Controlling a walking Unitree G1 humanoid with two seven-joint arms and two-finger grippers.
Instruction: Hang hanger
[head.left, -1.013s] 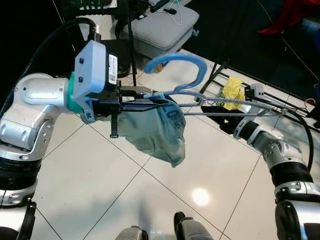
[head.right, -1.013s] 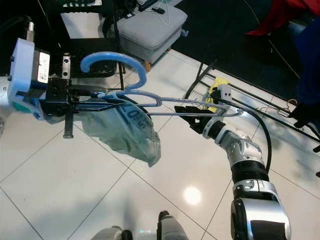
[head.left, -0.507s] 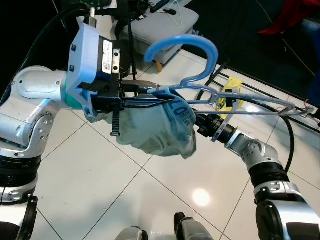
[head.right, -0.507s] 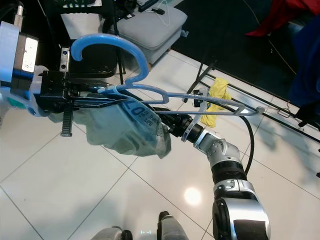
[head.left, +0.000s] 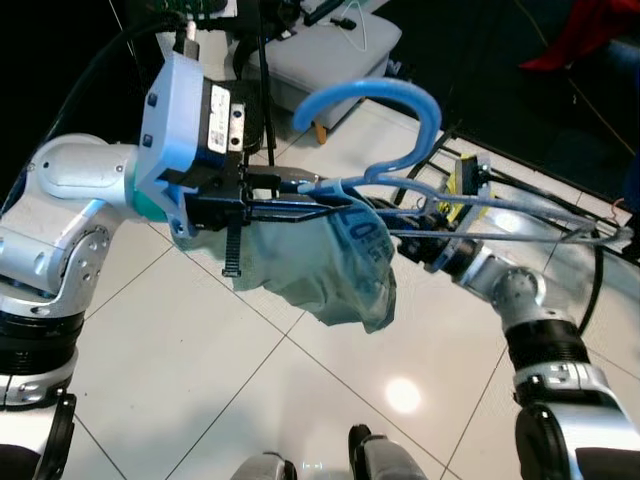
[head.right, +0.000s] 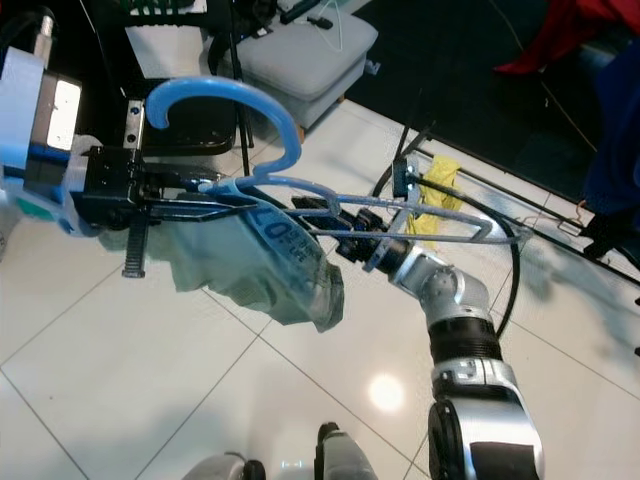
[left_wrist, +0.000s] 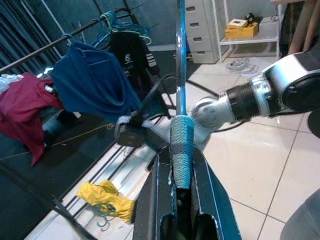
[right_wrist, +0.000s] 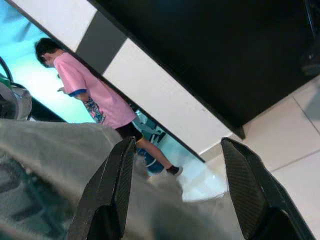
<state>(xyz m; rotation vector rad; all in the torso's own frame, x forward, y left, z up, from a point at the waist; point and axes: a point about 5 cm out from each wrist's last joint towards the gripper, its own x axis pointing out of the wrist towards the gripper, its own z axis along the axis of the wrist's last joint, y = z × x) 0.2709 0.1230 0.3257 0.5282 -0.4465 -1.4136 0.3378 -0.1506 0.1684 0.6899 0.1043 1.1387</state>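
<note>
My left gripper (head.left: 300, 205) is clamped on one end of the blue hanger (head.left: 385, 105), holding it level above the white tiled floor (head.left: 200, 370), its hook curving up and away from me. A grey-green garment (head.left: 320, 265) droops from the hanger just past my fingers; it carries dark print that reads something like "LO", the rest lost in folds. My right gripper (head.right: 345, 245) reaches in under the hanger's wire bar against the cloth, fingers (right_wrist: 112, 192) spread apart with fabric between them.

Beyond, a black clothes rack (head.left: 500, 175) stands low across the floor with a yellow cloth (head.right: 435, 195) beside it. A grey cushioned stool (head.left: 325, 50) sits further back. From the left wrist, blue and red garments (left_wrist: 92, 82) hang on a rail. A person in a pink shirt (right_wrist: 87, 92) stands in the distance.
</note>
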